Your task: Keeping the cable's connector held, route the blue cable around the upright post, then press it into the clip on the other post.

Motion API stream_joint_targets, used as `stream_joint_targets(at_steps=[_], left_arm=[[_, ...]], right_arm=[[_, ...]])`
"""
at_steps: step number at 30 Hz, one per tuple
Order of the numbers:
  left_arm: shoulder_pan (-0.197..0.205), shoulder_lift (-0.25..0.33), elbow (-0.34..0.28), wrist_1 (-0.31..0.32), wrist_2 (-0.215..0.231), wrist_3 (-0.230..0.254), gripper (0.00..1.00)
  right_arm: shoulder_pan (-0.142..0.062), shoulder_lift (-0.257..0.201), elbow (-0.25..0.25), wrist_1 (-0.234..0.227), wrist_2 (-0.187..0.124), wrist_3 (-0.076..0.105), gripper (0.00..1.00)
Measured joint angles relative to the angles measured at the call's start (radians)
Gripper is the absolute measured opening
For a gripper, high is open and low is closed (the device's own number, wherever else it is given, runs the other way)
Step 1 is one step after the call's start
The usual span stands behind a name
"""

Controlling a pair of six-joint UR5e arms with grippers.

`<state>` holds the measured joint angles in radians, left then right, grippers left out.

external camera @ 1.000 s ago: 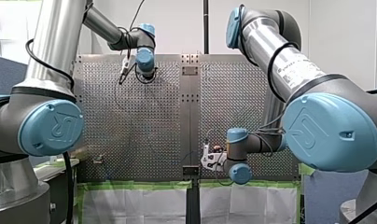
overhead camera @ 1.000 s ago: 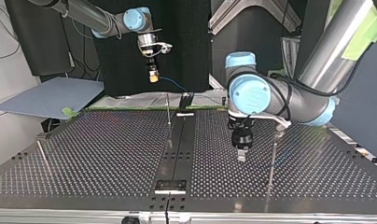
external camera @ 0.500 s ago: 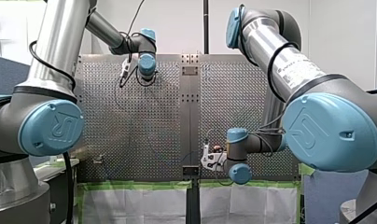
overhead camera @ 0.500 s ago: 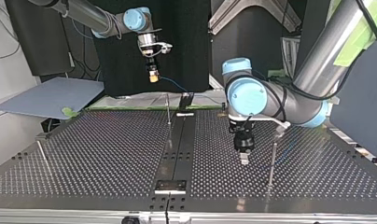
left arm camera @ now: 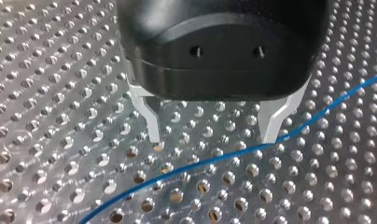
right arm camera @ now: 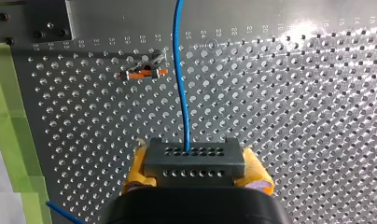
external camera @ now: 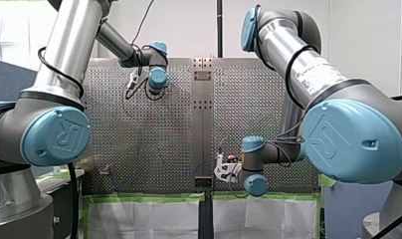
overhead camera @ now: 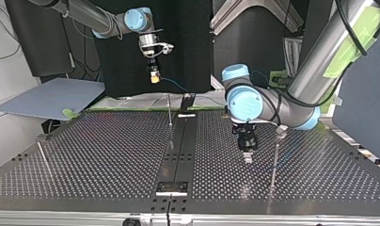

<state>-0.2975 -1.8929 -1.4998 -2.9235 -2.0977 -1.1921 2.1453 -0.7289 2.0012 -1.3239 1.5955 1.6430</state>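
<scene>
My right gripper (right arm camera: 196, 173) is shut, its yellow pads clamped on the grey connector (right arm camera: 194, 155). It hangs high above the table's far edge in the top view, gripper (overhead camera: 154, 77) pointing down. The blue cable (right arm camera: 179, 74) runs straight ahead out of the connector. Low over the plate, my left gripper (left arm camera: 213, 138) stands open, with the blue cable (left arm camera: 224, 157) lying on the holes just ahead of its metal fingertips. In the top view my left gripper (overhead camera: 247, 157) is close beside a thin post (overhead camera: 274, 162) with a small fitting at its top. Another thin upright post (overhead camera: 170, 112) stands mid-table.
A small metal clip with an orange part (right arm camera: 144, 71) sits on the plate ahead of my right gripper, beside the cable. A third thin post (overhead camera: 43, 157) stands at the top view's left. Green tape (right arm camera: 11, 107) marks the plate's edge. A dark centre strip (overhead camera: 178, 150) divides the table.
My left arm's wrist has swung, and its gripper has crept slightly toward the post at the top view's right. My right arm and the connector have not moved.
</scene>
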Motion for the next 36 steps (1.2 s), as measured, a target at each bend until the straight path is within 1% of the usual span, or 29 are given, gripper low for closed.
stream_joint_targets(at_steps=[8,14,20,25,28,32,36], left_arm=[[-0.008,0.0,0.0,0.045,0.002,0.063,1.0],[-0.014,-0.001,0.0,0.075,-0.011,0.091,1.0],[-0.011,-0.001,0.0,0.08,-0.036,0.097,1.0],[-0.009,-0.003,0.0,0.081,-0.033,0.097,1.0],[-0.01,-0.018,0.0,0.08,-0.03,0.098,1.0],[-0.023,-0.049,0.0,0.072,-0.033,0.105,1.0],[-0.025,-0.062,0.0,0.073,-0.04,0.108,1.0]], right_arm=[[0.0,0.0,0.0,0.001,0.0,0.0,0.0],[0.0,0.0,0.0,0.001,0.0,-0.001,0.0],[0.0,0.0,0.0,-0.003,0.0,0.002,0.0],[0.0,0.0,0.0,-0.006,-0.004,0.004,0.0],[0.0,0.0,0.0,-0.004,-0.006,0.003,0.0],[0.0,0.0,0.0,-0.002,-0.006,0.003,0.0],[0.0,0.0,0.0,-0.001,-0.006,0.003,0.0]])
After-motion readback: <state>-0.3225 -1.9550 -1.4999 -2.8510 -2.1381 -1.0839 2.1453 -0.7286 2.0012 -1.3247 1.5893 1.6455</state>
